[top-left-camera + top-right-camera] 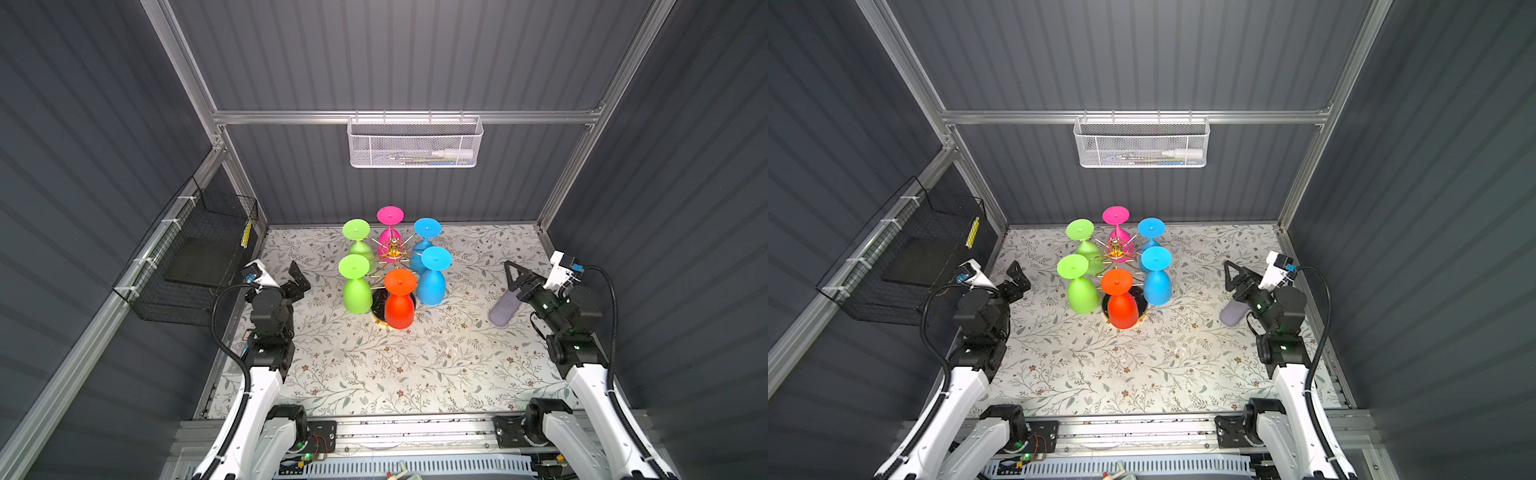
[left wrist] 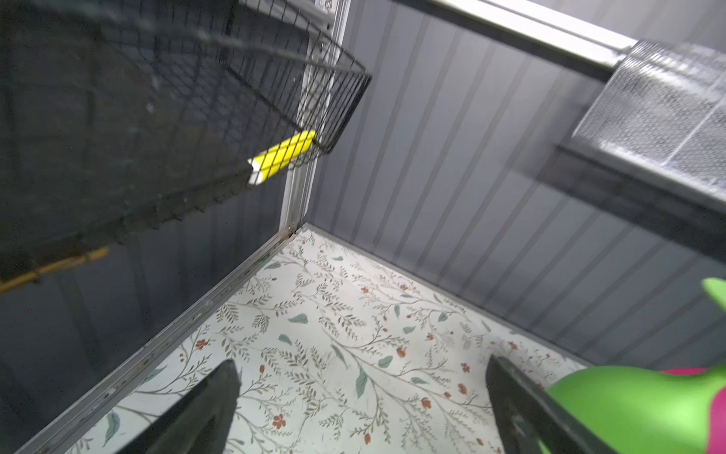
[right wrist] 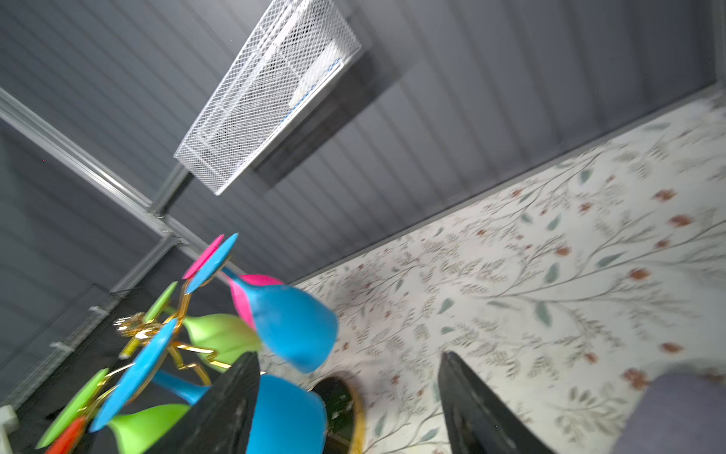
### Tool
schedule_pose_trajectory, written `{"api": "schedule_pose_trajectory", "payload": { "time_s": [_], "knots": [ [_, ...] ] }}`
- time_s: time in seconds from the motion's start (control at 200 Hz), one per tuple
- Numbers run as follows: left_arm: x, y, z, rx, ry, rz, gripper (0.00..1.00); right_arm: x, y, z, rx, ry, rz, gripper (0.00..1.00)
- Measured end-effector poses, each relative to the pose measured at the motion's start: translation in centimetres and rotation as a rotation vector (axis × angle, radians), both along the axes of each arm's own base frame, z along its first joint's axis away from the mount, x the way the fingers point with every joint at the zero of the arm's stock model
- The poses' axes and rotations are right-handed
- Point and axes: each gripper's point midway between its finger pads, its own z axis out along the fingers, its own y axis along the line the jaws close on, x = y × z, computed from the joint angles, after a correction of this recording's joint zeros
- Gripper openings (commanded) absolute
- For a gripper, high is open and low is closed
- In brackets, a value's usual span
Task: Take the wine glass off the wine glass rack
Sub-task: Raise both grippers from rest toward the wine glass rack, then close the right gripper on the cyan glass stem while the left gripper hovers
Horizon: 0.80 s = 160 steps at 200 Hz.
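Gold wire wine glass rack (image 1: 392, 248): stands upright at mid-table toward the back wall, on a round black gold-rimmed base (image 1: 380, 297); bears six glasses hung bowl-down, feet up
Green pair: near green glass (image 1: 356, 295) and far green glass (image 1: 356, 230), both on the rack's left side
Pink glass (image 1: 390, 216): hangs at the back
Blue pair: far blue glass (image 1: 427, 227) and near blue glass (image 1: 432, 286), both on the right side
Orange-red glass (image 1: 400, 307): hangs at the front, over the base
Lilac-grey rounded object: off the rack, lies on the floral table (image 1: 374, 365), well right of the rack; far end hidden under the right arm
Right gripper (image 1: 513, 275): hangs over that object's far end; from the wrist, gripper (image 3: 349, 359) fingers apart, nothing clamped; object outside the gap, beside one finger; touching or not, cannot tell
Left gripper (image 1: 298, 277): left of the rack, near the front green glass, apart from it; fingers spread wide, nothing between
White mesh basket (image 1: 414, 141): hooked on the back wall rail
Black wire basket (image 1: 199, 253): fixed on the left wall
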Motion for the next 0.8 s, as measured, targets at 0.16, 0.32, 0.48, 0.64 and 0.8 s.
{"api": "schedule_pose_trajectory", "payload": {
  "time_s": [0.16,0.32,0.48,0.64,0.8],
  "knots": [
    [0.1,-1.1,1.6,-0.002,-0.019,-0.067,1.0,-1.1,3.5,0.7,0.081,0.059,0.163,0.63],
    [1.5,-3.0,1.9,0.007,0.029,-0.177,1.0,-1.5,7.4,3.1,0.08,0.079,0.297,0.62],
    [2.2,-4.7,0.1,0.005,0.102,-0.272,0.99,-1.3,10.4,3.7,0.074,0.115,0.384,0.6],
    [2.2,-6.7,-0.3,0.01,0.13,-0.393,0.97,-0.9,11.4,2.2,0.089,0.179,0.406,0.59],
    [2.3,-8.6,1.0,0.01,0.121,-0.5,0.95,-0.6,12.2,2.1,0.097,0.206,0.423,0.59]
  ]
}}
